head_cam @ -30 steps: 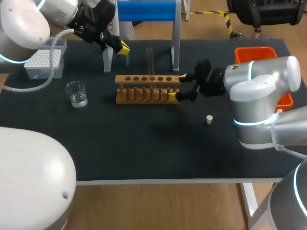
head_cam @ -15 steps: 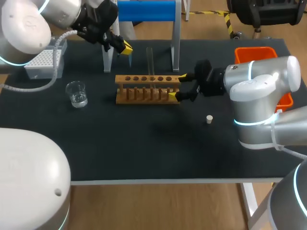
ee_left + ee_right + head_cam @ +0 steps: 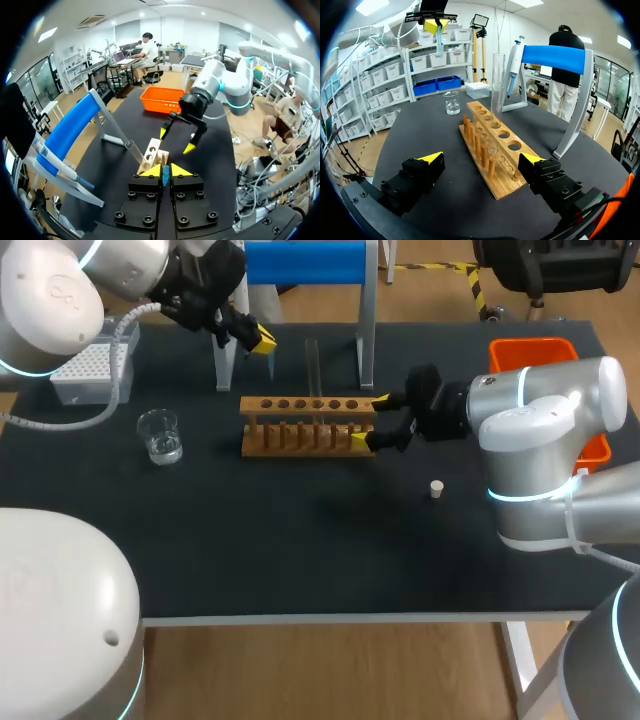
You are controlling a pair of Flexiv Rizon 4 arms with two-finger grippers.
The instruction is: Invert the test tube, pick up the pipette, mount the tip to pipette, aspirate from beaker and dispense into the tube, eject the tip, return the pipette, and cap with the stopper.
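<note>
Tube (image 3: 312, 365) stands upright; right hand (image 3: 370, 420) apart; left hand (image 3: 258, 340) clamps, seemingly, downward-pointing tip (image 3: 440, 37).

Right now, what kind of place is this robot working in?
Probably a science lab bench: a wooden rack holding a tall clear glass test tube, a small clear glass beaker with clear liquid, and a grey tray of pipette tips.

Head camera: above, behind, whole table (image 3: 300, 550). My wrist cameras face each other across the rack (image 3: 308, 426), which all three views share.
</note>
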